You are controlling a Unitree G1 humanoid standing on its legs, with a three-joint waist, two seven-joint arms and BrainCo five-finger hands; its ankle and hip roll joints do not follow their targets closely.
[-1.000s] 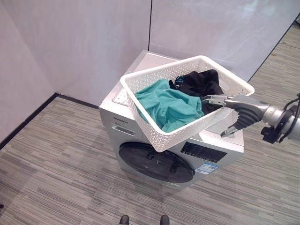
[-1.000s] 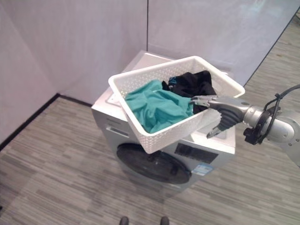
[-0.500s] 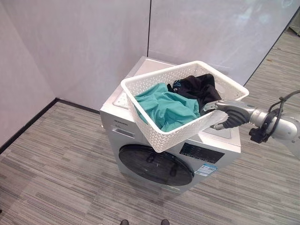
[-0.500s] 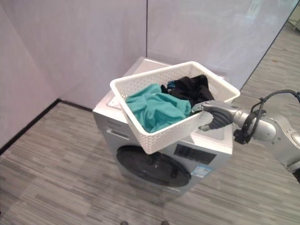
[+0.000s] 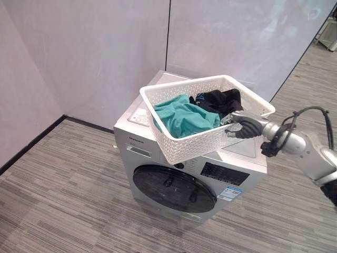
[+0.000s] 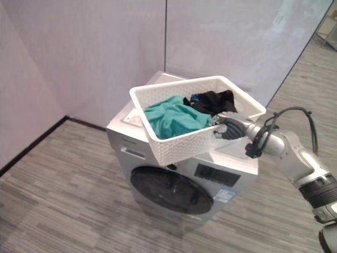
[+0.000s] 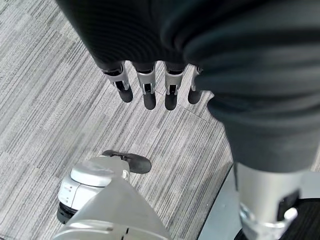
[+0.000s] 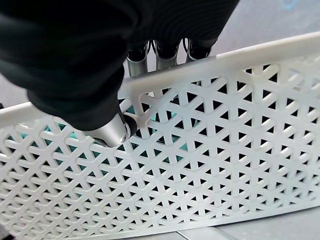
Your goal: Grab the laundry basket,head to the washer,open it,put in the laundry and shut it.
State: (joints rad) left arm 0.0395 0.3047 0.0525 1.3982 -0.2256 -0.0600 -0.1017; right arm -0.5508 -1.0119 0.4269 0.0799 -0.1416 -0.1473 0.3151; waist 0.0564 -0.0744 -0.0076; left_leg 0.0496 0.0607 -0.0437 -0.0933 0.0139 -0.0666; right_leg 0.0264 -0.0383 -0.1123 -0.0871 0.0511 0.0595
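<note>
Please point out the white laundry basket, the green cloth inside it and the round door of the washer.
white laundry basket [image 5: 190,147]: left eye view, front lattice wall.
green cloth [image 5: 181,117]: left eye view, middle of the folds.
washer door [image 5: 172,187]: left eye view, centre of the dark glass.

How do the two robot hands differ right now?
The right robot hand is curled over the rim of the white basket, fingers inside and thumb outside, holding it on top of the washer. The left robot hand holds nothing and hangs over the floor with fingers straight. So one is working at washer height, the other idle down low. Both have dark ribbed covers and silver, dark-tipped fingers.
</note>
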